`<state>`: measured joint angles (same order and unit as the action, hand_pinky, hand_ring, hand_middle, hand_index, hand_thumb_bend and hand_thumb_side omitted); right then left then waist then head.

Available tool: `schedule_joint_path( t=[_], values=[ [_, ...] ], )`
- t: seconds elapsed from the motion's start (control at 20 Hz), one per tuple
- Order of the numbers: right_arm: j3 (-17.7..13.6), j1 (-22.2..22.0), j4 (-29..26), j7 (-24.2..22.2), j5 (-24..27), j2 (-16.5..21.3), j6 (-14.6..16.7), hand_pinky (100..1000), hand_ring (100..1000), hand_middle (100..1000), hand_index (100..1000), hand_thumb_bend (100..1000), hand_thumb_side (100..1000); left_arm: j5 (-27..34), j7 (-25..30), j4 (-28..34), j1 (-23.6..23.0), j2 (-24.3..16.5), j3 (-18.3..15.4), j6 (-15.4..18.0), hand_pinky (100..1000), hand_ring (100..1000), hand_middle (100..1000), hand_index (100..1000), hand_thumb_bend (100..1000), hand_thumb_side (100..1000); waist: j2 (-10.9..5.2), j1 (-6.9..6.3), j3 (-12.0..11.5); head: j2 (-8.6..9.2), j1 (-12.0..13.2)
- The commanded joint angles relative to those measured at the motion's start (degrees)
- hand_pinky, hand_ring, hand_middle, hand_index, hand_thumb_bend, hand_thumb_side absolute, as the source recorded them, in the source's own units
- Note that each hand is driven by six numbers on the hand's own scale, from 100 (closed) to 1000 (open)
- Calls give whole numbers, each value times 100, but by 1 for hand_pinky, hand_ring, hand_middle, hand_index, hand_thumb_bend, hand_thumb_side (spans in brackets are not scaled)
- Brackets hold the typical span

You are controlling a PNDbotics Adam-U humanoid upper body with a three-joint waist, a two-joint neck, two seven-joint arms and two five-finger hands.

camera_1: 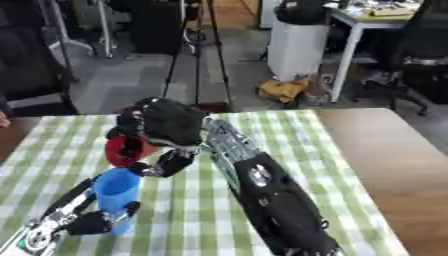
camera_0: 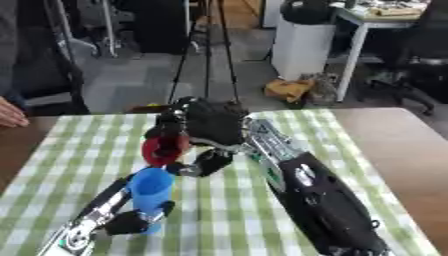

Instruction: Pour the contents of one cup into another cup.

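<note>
Above the blue cup [camera_0: 150,192], the right hand [camera_0: 206,125] hides part of the red cup [camera_0: 164,149]; the contents cannot be seen.

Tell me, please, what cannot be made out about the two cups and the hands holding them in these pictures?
- Red cup: its contents and part of its wall are hidden by the right hand curled round it, in both views.
- Blue cup: too blurred to tell whether anything lies inside.
- Left hand: its fingers behind the blue cup are hidden; the arm is cut off by the lower left edge.
- Whether anything is pouring between the cups: too blurred to tell.
</note>
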<state>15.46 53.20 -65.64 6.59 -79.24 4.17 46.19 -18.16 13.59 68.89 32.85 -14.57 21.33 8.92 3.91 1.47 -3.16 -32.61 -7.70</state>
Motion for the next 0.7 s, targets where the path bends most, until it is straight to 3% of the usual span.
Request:
schedule_joint_path(
  t=[0.05, 0.7],
  values=[
    [8, 165, -104, 161, -235, 107, 10, 626, 564, 554, 758, 256, 275, 7, -15, 104, 106, -30, -30, -15, 469, 539, 606, 745, 212, 531, -89, -17, 8, -20, -11],
    [101, 201, -47, 612, -806, 111, 73, 624, 561, 554, 753, 257, 273, 1, -16, 98, 104, -31, -41, -25, 468, 539, 607, 745, 212, 529, -107, -14, 26, -20, -10]
  ],
)
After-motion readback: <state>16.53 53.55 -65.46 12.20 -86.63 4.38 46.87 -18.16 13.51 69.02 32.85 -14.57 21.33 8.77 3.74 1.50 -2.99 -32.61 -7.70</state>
